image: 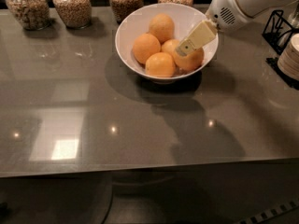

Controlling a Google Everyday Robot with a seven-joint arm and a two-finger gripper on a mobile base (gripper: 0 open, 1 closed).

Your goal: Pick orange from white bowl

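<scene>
The white bowl [131, 27] stands at the back middle of the grey table and holds several oranges. The deepest-coloured orange [194, 61] lies at the bowl's right side. My gripper [183, 48] comes in from the upper right on a white arm [243, 3]. Its cream tip reaches down into the bowl and lies over the top left of that orange, between it and a paler orange [169, 45] in the middle. Whether it touches the fruit does not show.
Several glass jars of grains stand along the back edge, such as one jar [72, 6] left of the bowl and another [126, 1] just behind it. A black wire rack [280, 27] and a stack of pale plates [290, 57] sit at the right edge.
</scene>
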